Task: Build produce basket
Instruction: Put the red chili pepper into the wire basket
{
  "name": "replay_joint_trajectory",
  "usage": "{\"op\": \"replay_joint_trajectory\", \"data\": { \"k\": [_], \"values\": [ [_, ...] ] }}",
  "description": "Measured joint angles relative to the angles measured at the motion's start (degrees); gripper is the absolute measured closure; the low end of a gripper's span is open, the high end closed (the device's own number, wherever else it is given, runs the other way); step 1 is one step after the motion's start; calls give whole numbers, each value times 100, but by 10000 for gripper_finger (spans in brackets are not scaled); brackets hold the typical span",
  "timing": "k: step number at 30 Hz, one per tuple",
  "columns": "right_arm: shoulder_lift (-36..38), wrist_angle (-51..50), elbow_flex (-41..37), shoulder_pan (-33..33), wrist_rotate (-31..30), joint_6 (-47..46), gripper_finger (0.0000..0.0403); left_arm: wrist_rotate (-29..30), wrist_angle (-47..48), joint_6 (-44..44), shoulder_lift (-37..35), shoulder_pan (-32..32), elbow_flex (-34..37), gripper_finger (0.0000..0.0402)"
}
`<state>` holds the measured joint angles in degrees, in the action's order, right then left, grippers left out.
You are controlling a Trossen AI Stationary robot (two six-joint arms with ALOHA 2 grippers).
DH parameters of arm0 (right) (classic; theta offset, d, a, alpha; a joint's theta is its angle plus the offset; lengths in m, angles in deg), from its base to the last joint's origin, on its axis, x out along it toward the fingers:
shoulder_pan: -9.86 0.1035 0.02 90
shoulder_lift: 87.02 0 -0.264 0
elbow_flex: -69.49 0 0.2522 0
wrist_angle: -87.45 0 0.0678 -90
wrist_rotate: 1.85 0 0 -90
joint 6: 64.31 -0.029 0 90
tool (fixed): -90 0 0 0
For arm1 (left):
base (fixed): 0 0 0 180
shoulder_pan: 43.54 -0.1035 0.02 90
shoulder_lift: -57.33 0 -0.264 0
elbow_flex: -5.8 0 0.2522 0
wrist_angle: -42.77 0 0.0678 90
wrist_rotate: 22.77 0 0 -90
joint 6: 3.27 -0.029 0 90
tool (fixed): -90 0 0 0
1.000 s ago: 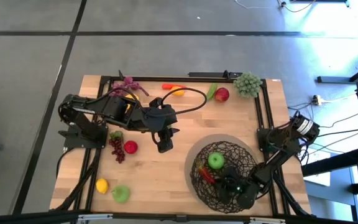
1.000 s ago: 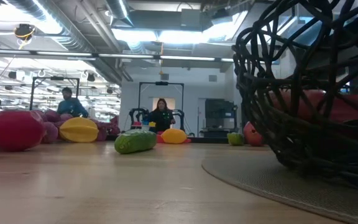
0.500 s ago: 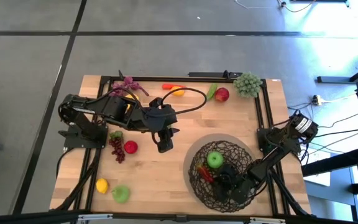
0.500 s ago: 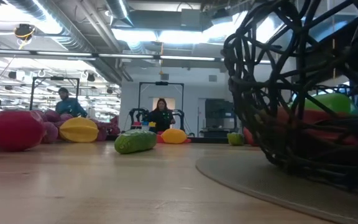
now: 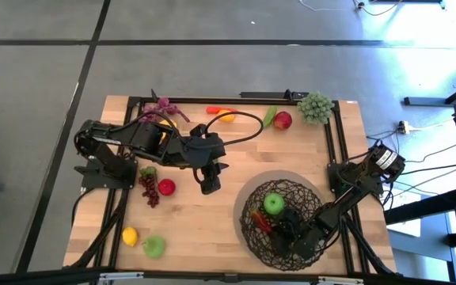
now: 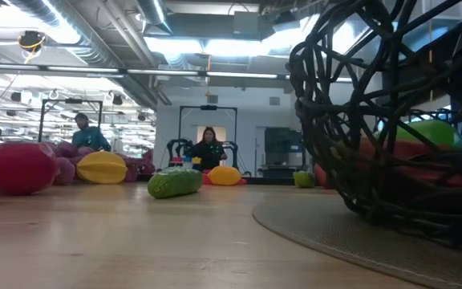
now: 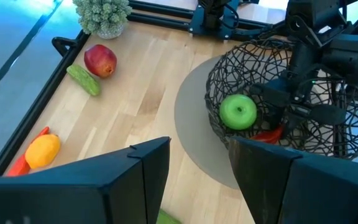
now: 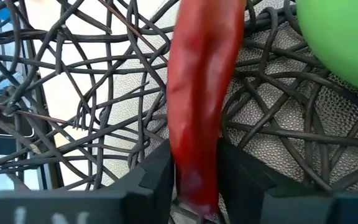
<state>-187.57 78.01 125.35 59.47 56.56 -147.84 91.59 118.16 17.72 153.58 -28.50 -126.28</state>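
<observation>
The basket (image 5: 282, 219), a dark woven-twig bowl, stands on a round grey mat at the near right; it also shows in the low view (image 6: 391, 120). In it lie a green apple (image 5: 273, 204) and a red chili (image 5: 262, 224). My right gripper (image 5: 287, 231) reaches down into the basket and is shut on the chili (image 8: 201, 93), with the apple (image 8: 344, 31) beside it. My left gripper (image 5: 210, 185) hangs open and empty over the table's middle; its fingers (image 7: 135, 177) frame the basket (image 7: 284, 93). My right gripper pinches the red chili's near end (image 8: 196, 177) between its two fingers (image 8: 148, 180). The chili runs forward from the fingers, along them, over the basket's mesh floor. The arm slants down into the basket from the table's right.
Loose produce lies around: cucumber (image 5: 269, 117) and red apple (image 5: 283, 120) at the far edge, an orange fruit (image 5: 224, 117), purple grapes (image 5: 163, 107), red grapes (image 5: 149, 190), a red apple (image 5: 165, 188), a lemon (image 5: 130, 236) and a green apple (image 5: 153, 246) near left. A green bush-like piece (image 5: 315, 107) stands far right.
My right gripper has turned a little inside the basket, still on the chili. The basket has shifted slightly left, so the green apple now shows through the mesh in the low view. Since half a second ago almost nothing has moved.
</observation>
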Motion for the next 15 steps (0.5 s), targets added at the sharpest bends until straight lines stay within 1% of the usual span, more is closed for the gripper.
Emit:
{"op": "replay_joint_trajectory", "data": {
  "k": [4,11,15],
  "values": [
    [42,9,0,1,45,-8,263,0,1,0,0,-1,0,246],
    [331,-109,-2,45,91,-11,266,-2,4,0,0,-1,0,246],
    [599,-266,-2,128,61,-6,266,-269,7,2,0,-2,0,246]
  ]
}}
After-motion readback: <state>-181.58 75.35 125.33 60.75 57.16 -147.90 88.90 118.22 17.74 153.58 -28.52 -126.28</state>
